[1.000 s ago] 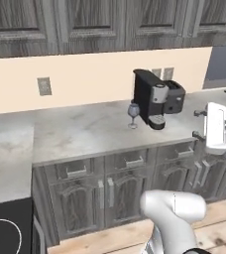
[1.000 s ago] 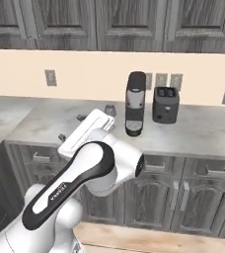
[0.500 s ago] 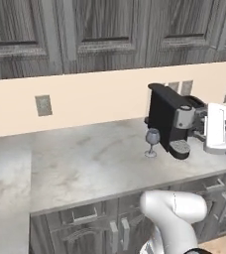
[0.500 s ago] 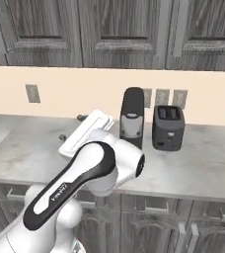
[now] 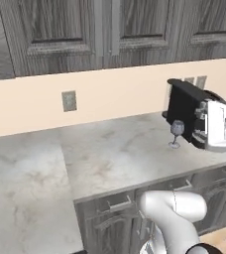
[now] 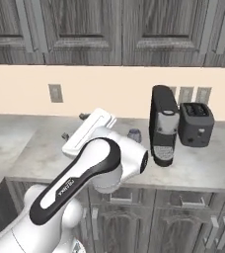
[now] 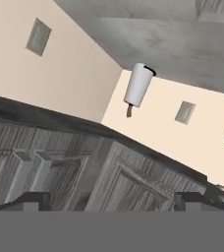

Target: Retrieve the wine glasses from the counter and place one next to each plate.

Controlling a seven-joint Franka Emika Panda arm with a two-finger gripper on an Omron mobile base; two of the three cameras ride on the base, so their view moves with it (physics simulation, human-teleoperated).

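One wine glass [image 5: 176,133], small, clear and bluish-grey, stands upright on the marbled counter [image 5: 115,158] just left of a black coffee machine [image 5: 187,111]. In the right base view the glass [image 6: 134,134] peeks out behind my arm. My gripper [image 5: 219,126] hangs above the counter in front of the coffee machine, to the right of the glass and apart from it. In the hand view the gripper [image 7: 113,203] is open, its fingertips [image 7: 33,199] wide apart with nothing between them, and it faces the wall and upper cabinets. The plates are out of view.
A black toaster [image 6: 196,123] sits right of the coffee machine [image 6: 164,126]. Grey upper cabinets [image 5: 100,30] overhang the peach backsplash with its outlets [image 5: 69,100]. A white cylinder [image 7: 137,84] shows in the hand view. The counter turns a corner at the left [image 5: 21,188].
The whole picture has shifted: the base has driven closer to the counter, so counter, glass and coffee machine look larger. The gripper stays open and empty.
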